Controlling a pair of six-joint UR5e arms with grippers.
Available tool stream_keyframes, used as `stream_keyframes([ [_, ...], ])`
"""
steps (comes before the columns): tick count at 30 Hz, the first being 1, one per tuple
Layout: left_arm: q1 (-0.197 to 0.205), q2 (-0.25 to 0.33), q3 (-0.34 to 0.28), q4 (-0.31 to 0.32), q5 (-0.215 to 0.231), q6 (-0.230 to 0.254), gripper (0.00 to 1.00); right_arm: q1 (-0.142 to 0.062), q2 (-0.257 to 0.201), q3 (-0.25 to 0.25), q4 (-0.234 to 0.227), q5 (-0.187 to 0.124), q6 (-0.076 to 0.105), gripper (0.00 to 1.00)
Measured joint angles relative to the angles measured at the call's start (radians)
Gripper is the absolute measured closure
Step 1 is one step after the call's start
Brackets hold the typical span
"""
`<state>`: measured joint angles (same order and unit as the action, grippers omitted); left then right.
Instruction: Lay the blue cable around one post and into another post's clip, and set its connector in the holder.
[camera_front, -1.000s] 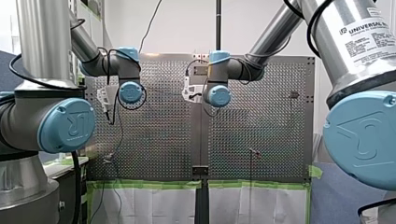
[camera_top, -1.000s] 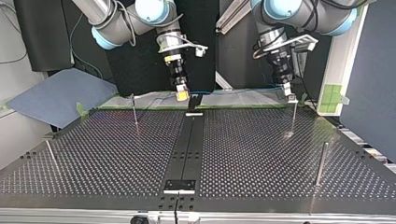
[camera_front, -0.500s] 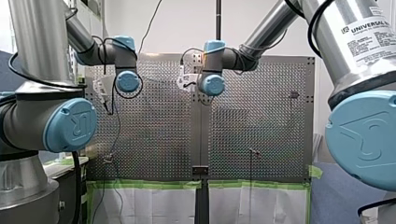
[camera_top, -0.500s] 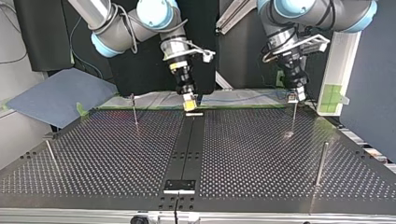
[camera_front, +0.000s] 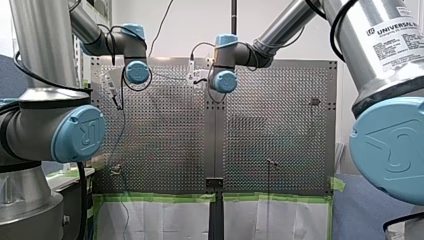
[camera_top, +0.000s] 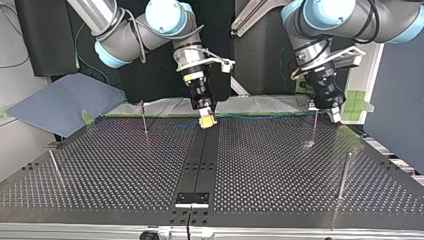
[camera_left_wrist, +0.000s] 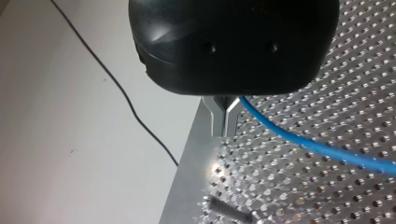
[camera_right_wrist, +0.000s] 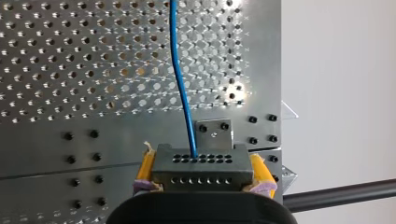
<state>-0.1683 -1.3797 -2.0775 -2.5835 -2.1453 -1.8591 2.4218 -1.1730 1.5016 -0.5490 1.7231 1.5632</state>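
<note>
Blue cable (camera_right_wrist: 180, 70) spans between grippers above table. Right gripper (camera_right_wrist: 201, 162) clamps connector (camera_right_wrist: 201, 168) in yellow pads (camera_right_wrist: 145, 169); left gripper (camera_left_wrist: 225, 123) pinches cable. Not yet done: post (camera_top: 314, 127) routing, holder (camera_right_wrist: 214, 132) seating.

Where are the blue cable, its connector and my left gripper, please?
blue cable (camera_right_wrist: 173, 42): right wrist view, stretch ahead of the connector.
connector (camera_right_wrist: 201, 170): right wrist view, its holed face.
left gripper (camera_left_wrist: 224, 133): left wrist view, between its fingertips.

The only legible wording is "UNIVERSAL", cut off, on a label (camera_front: 393, 36) on my right arm (camera_front: 357, 67), well back from the right tool (camera_top: 206, 121); its small print is unreadable, and the blue joint caps (camera_front: 80, 134) bear an embossed UR logo.
</note>
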Motion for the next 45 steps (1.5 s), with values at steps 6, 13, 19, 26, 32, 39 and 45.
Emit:
stream_keyframes([
  [6, 0.020, 0.004, 0.055, -0.045, 0.012, -0.011, 1.00, 0.000, 0.000, -0.036, 0.023, -0.005, 0.001, 1.00],
  [13, 0.049, 0.018, 0.113, -0.071, 0.045, -0.034, 1.00, 0.000, 0.000, -0.072, 0.044, -0.008, -0.001, 1.00],
  [19, 0.095, 0.027, 0.136, -0.090, 0.094, -0.071, 1.00, 0.001, 0.000, -0.105, 0.060, -0.010, -0.001, 1.00],
  [26, 0.154, 0.031, 0.138, -0.089, 0.153, -0.129, 1.00, 0.000, 0.000, -0.138, 0.075, -0.014, -0.001, 1.00],
  [32, 0.205, 0.029, 0.142, -0.067, 0.204, -0.180, 1.00, 0.000, 0.001, -0.158, 0.077, -0.017, -0.001, 1.00],
  [39, 0.269, 0.005, 0.170, -0.062, 0.268, -0.244, 1.00, -0.004, 0.001, -0.208, 0.091, -0.022, -0.001, 1.00],
  [45, 0.325, -0.024, 0.185, -0.061, 0.324, -0.276, 1.00, -0.006, 0.003, -0.233, 0.097, -0.030, -0.001, 1.00],
])
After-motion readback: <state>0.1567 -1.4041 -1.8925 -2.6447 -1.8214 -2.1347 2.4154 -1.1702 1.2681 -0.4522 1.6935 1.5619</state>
